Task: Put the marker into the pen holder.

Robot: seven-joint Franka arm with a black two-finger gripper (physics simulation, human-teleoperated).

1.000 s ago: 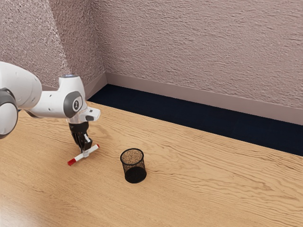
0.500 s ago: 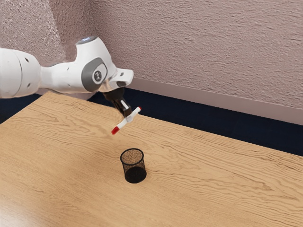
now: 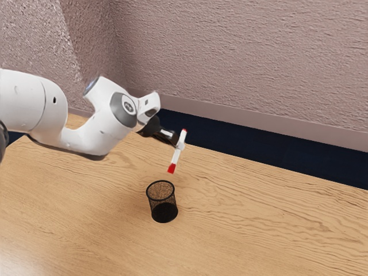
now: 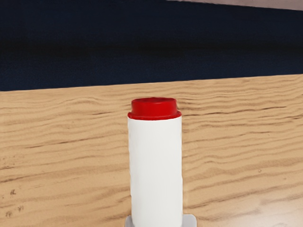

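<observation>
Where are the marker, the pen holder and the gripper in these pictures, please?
Marker (image 4: 155, 170): wrist view, on its white barrel.
Pen holder (image 3: 164, 213): exterior view, on its lower mesh wall.
Gripper (image 3: 180, 146): exterior view, midway between its fingertips.

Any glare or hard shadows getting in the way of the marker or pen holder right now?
Exterior view: pale glare on the table at the lower left corner, clear of the pen holder and the marker; no hard-edged shadow I can make out; the holder's lower part is nearly black, hiding detail. Wrist view: faint sheen on the wood at lower right, off the marker.
</observation>
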